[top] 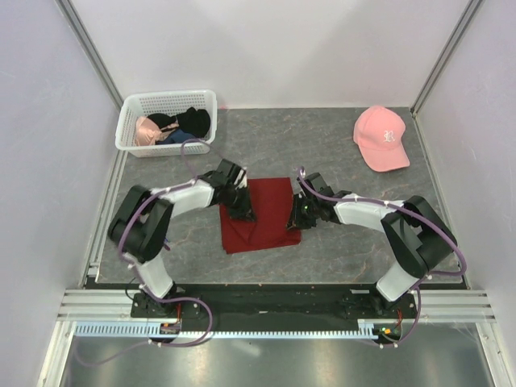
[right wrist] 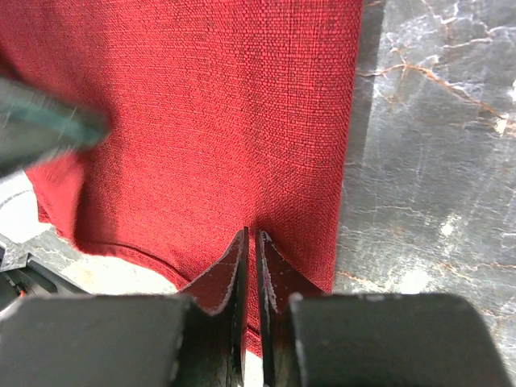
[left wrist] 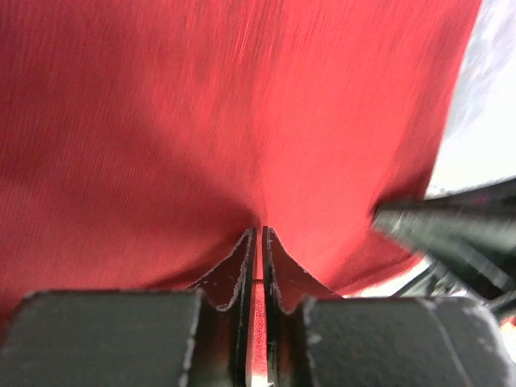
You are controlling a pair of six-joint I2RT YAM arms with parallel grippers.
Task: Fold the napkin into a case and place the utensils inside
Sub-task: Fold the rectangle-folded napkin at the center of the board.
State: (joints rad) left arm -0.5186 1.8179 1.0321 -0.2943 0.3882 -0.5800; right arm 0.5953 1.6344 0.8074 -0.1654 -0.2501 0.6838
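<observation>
The dark red napkin lies on the grey table between my two arms, with its left part folded over. My left gripper is shut and empty, sweeping over the napkin; in the left wrist view the red between the jaws is the cloth beneath. My right gripper is shut on the napkin's right edge; the right wrist view shows the jaws closed on the cloth close to its edge. The utensils are partly in view beside my left arm.
A white basket holding black and pink garments stands at the back left. A pink baseball cap lies at the back right. Grey marbled table shows right of the napkin. Walls enclose the table on three sides.
</observation>
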